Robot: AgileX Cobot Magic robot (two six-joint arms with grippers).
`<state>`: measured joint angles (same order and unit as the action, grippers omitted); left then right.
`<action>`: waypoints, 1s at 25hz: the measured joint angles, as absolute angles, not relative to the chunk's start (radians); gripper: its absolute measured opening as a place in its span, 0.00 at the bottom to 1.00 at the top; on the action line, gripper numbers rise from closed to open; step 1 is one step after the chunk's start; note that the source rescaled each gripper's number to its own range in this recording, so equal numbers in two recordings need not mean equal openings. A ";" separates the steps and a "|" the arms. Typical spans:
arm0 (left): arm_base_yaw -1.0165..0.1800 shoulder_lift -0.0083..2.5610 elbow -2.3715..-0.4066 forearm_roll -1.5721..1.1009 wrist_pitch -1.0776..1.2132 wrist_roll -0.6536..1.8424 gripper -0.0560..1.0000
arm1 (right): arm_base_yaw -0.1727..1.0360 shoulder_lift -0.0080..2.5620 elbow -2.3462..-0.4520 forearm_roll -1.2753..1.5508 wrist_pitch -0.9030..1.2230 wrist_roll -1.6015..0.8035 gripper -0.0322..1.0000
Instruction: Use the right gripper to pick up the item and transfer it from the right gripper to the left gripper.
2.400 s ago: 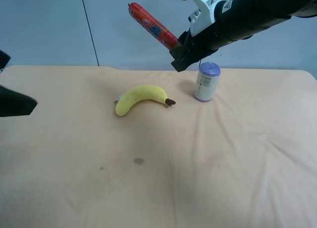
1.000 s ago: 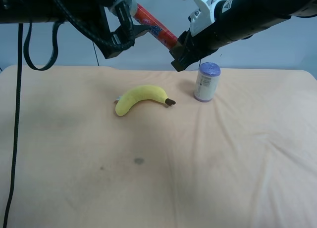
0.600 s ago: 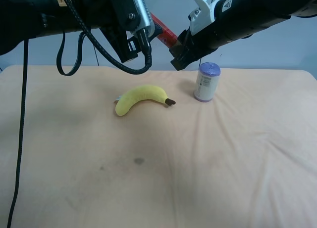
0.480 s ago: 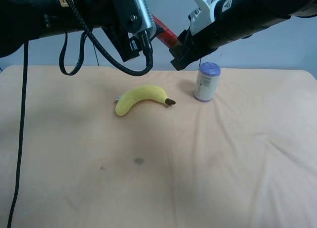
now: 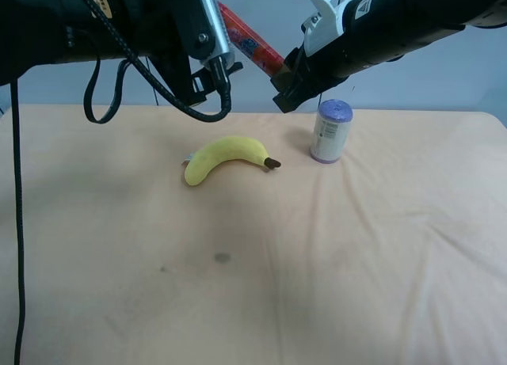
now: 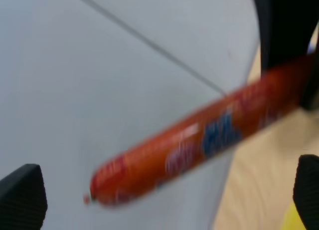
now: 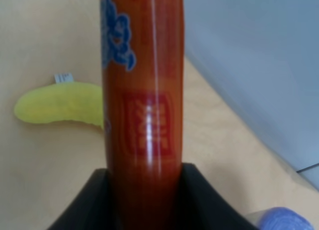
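Observation:
The item (image 5: 250,43), a slim red stick with blue-and-white markings, is held in the air above the table's far side. My right gripper (image 5: 280,74) is shut on its lower end, and the right wrist view shows the item (image 7: 143,90) rising from between the black fingers (image 7: 84,202). My left gripper (image 5: 212,72), on the bulky black arm with the silver plate, hangs just left of the item's upper end. In the left wrist view the item (image 6: 199,142) lies slanted ahead of the open left gripper (image 6: 164,197), whose fingertips (image 6: 22,195) stand far apart and do not touch it.
A yellow plush banana (image 5: 226,157) lies on the tan cloth-covered table (image 5: 253,286) below the grippers. A white-and-purple can (image 5: 330,131) stands right of it, under the right arm. A loose black cable (image 5: 17,222) hangs down at the exterior view's left edge.
The left arm swung in from the left up to the item, then shifted slightly back left, uncovering more of it. The right arm and the item have stayed still.

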<state>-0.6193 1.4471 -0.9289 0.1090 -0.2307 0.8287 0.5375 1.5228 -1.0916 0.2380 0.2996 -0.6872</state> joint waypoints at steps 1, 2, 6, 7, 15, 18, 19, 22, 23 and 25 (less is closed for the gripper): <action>-0.608 1.447 -0.929 0.108 -0.219 0.829 1.00 | 0.537 1.523 -1.092 0.238 0.300 -0.687 0.04; -0.600 1.447 -0.929 0.108 -0.211 0.832 1.00 | 0.537 1.523 -1.092 0.238 0.300 -0.687 0.04; -0.572 1.447 -0.929 0.107 -0.191 0.860 1.00 | 0.537 1.523 -1.092 0.238 0.300 -0.687 0.04; -0.567 1.447 -0.929 0.107 -0.188 0.870 1.00 | 0.537 1.523 -1.092 0.238 0.300 -0.687 0.04; -0.551 1.447 -0.929 0.105 -0.182 0.899 0.91 | 0.537 1.523 -1.092 0.238 0.299 -0.687 0.04; -0.551 1.447 -0.929 0.105 -0.196 0.899 0.91 | 0.537 1.523 -1.092 0.238 0.299 -0.687 0.04; -0.551 1.447 -0.929 0.105 -0.206 0.899 0.91 | 0.537 1.523 -1.092 0.238 0.299 -0.687 0.04; -0.552 1.447 -0.929 0.105 -0.230 0.899 0.91 | 0.537 1.523 -1.092 0.238 0.299 -0.687 0.04; -0.552 1.447 -0.929 0.105 -0.234 0.899 0.91 | 0.537 1.523 -1.092 0.238 0.299 -0.687 0.04; -0.552 1.447 -0.929 0.113 -0.235 0.899 0.91 | 0.537 1.523 -1.092 0.238 0.299 -0.687 0.04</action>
<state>-0.5519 1.4471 -0.9289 0.1126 -0.2350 0.8991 0.5375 1.5228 -1.0916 0.2380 0.2988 -0.6872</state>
